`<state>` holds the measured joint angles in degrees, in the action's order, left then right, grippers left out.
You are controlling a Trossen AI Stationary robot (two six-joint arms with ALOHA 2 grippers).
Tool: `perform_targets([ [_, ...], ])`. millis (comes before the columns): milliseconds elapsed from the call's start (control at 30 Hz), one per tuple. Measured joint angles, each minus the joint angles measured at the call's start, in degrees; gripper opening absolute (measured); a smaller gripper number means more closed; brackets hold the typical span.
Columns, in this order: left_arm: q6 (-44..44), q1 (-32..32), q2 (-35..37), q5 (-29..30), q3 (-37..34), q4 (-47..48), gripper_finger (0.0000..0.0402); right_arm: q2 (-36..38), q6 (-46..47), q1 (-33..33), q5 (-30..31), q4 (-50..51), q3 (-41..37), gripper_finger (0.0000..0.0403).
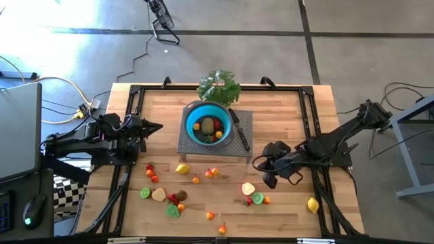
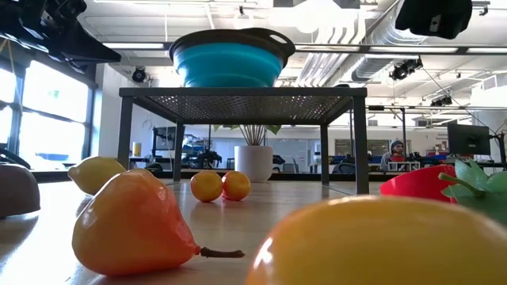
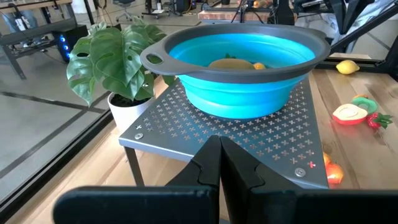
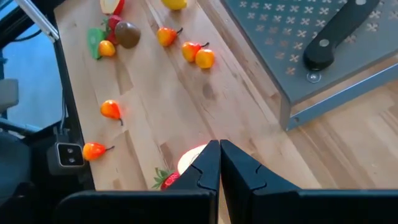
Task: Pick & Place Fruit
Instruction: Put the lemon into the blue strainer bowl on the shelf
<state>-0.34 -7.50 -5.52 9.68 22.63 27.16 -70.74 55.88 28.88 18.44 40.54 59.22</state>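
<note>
A few fruits sit in my blue bowl (image 1: 208, 122) at twelve o'clock, most fruit (image 1: 196, 179) lies scattered toward six, and my left gripper (image 1: 157, 127) and right gripper (image 1: 268, 177) hover pinched together, empty.

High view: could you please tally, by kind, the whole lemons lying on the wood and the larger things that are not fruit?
Lemons: 2
Blue bowl: 1
Metal stand: 1
Knife: 1
Leafy plant: 1
Total: 6
</note>
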Motion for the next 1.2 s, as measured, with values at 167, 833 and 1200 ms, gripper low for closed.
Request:
perform_targets([
  [167, 0.00, 0.00, 0.01, 0.01, 0.00, 0.00, 0.0000, 0.00, -0.65, 0.00, 1.25, -0.03, 0.00, 0.0003],
  [833, -3.51, 0.00, -0.01, -0.15, 0.00, 0.00, 0.0000, -1.72, -3.18, 0.10, 9.32, -1.64, 0.00, 0.0003],
  [1200, -6.60, -0.01, -0.01, -3.55, 0.00, 0.00, 0.0000, -4.70, -15.08, 0.71, 14.16, -5.70, -0.02, 0.0003],
])
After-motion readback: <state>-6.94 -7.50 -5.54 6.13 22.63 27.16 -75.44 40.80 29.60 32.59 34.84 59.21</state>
